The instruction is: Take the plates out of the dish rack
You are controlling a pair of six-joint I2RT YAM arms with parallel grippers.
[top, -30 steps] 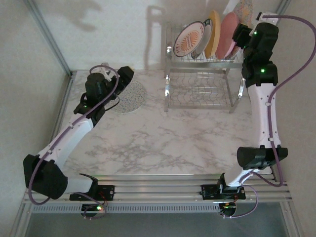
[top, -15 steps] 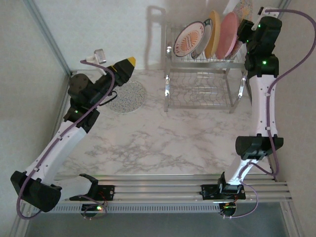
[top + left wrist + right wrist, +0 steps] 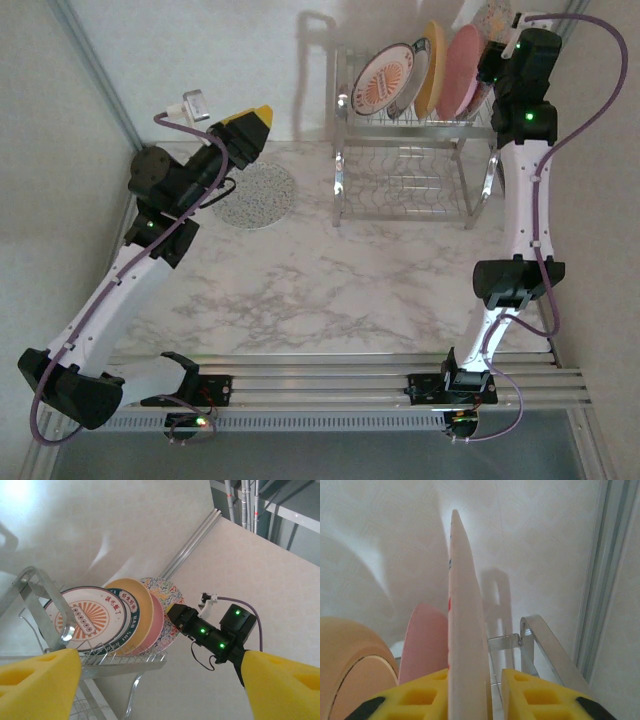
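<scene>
Claw [image 3: 476,676] on right arm straddles speckled plate [image 3: 462,605] in rack [image 3: 540,635].

Bench [image 3: 300,270]: white marble pattern with grey veins, spreading below the left pincer [image 3: 255,122]. Back wall [image 3: 180,50] beyond that pincer: pale, faintly textured, soft shadows across it. Slanted metal post [image 3: 95,70] to the pincer's left, at the corner. Slotted metal rails [image 3: 330,385] along the bench's near edge. Left wrist view: grey pipes [image 3: 245,502] high above the pincer, bright glare [image 3: 20,492] on the wall.
</scene>
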